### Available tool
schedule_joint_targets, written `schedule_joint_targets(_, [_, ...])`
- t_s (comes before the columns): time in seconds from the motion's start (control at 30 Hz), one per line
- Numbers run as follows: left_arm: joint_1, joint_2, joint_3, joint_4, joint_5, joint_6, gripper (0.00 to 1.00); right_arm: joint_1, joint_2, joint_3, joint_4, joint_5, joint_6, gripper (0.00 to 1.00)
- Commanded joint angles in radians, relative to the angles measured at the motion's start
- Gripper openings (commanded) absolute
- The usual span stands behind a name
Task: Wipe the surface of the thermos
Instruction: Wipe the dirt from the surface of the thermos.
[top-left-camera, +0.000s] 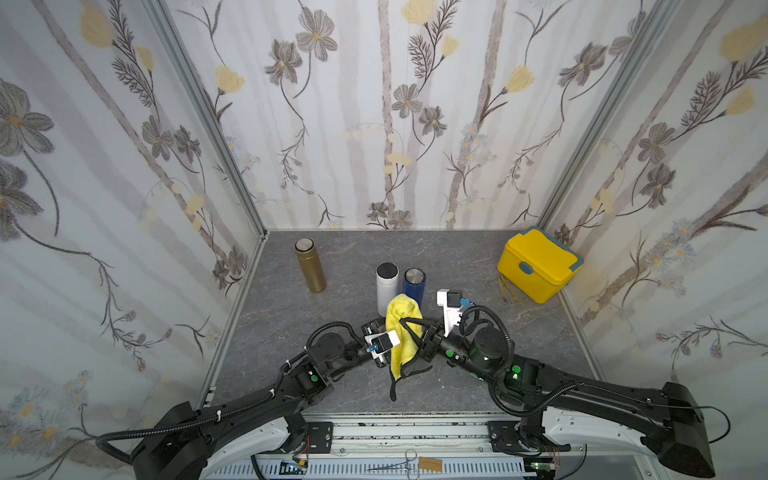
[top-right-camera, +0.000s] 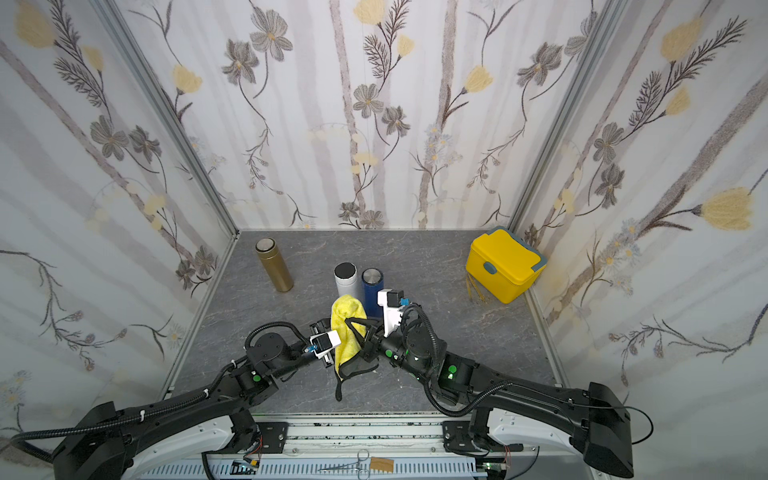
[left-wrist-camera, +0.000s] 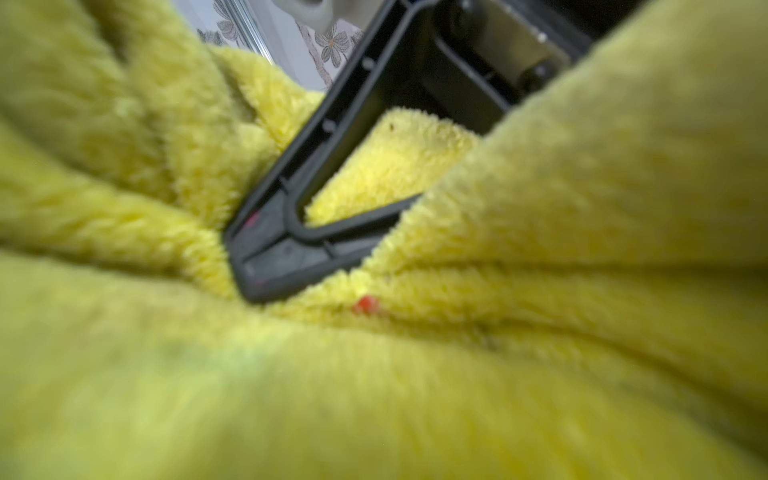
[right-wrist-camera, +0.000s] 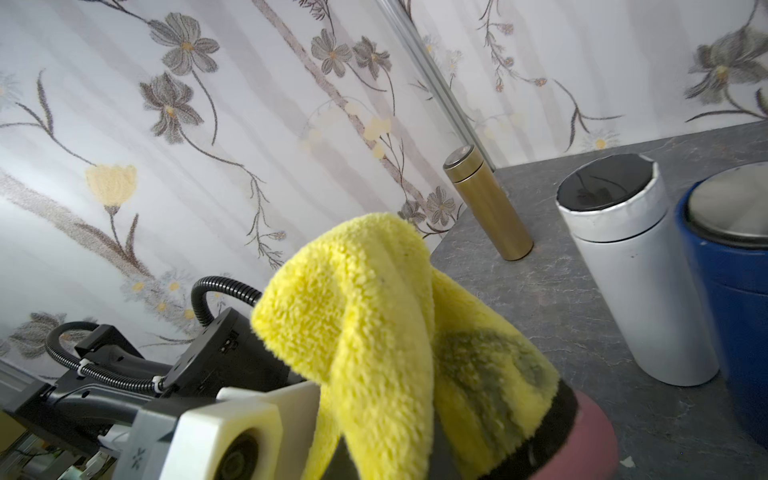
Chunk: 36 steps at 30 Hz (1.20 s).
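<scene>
yellow cloth (top-left-camera: 402, 328) pinched mid-air by right gripper (top-left-camera: 404, 322) jaws; left gripper (top-left-camera: 384, 332) clenched beneath cloth, apparently gripping pink thermos (right-wrist-camera: 590, 436). wiping seems underway; finish unclear. other thermoses stand untouched behind.

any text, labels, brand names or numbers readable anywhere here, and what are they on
None can be read in any view.
gold thermos: plain body, no label showing.
white thermos: plain, no print showing.
blue thermos: no print showing.
yellow box: no lettering showing.
yellow cloth: no tag with text.
left wrist camera mount: a small moulded mark, too blurred to read.
</scene>
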Motion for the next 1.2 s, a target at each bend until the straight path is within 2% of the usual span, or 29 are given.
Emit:
schedule_joint_targets(0.0, [-0.003, 0.006, 0.03, 0.183, -0.034, -0.005, 0.0, 0.014, 0.042, 0.0, -0.083, -0.055, 0.018, 0.0])
schedule_joint_targets(0.1, [-0.003, 0.002, 0.035, 0.178, -0.06, -0.015, 0.0, 0.004, 0.034, -0.015, -0.119, 0.014, 0.018, 0.0])
schedule_joint_targets(0.17, [-0.004, -0.01, 0.034, 0.169, -0.061, -0.016, 0.0, -0.04, 0.002, -0.046, -0.127, 0.045, 0.032, 0.0])
schedule_joint_targets(0.33, [-0.003, -0.038, 0.032, 0.155, -0.034, -0.032, 0.0, -0.084, -0.015, -0.071, -0.126, 0.043, 0.025, 0.0])
schedule_joint_targets(0.43, [-0.003, -0.043, 0.035, 0.153, -0.021, -0.038, 0.0, -0.053, 0.04, -0.041, -0.101, -0.014, 0.014, 0.0])
schedule_joint_targets(0.53, [-0.002, -0.047, 0.034, 0.15, -0.019, -0.037, 0.0, -0.02, 0.076, 0.002, -0.132, 0.005, -0.01, 0.0])
schedule_joint_targets(0.6, [-0.004, -0.05, 0.034, 0.146, -0.017, -0.036, 0.0, -0.039, 0.068, -0.018, -0.137, 0.054, 0.005, 0.0])
schedule_joint_targets(0.73, [-0.004, -0.061, 0.031, 0.137, -0.012, -0.032, 0.0, -0.11, 0.02, -0.092, -0.074, 0.026, 0.023, 0.0])
schedule_joint_targets(1.0, [-0.003, -0.083, 0.027, 0.131, 0.015, -0.039, 0.0, -0.041, 0.104, -0.01, -0.111, 0.005, -0.009, 0.0])
schedule_joint_targets(1.17, [-0.003, -0.098, 0.023, 0.12, 0.022, -0.039, 0.0, -0.12, 0.029, -0.103, -0.054, 0.015, 0.027, 0.0])
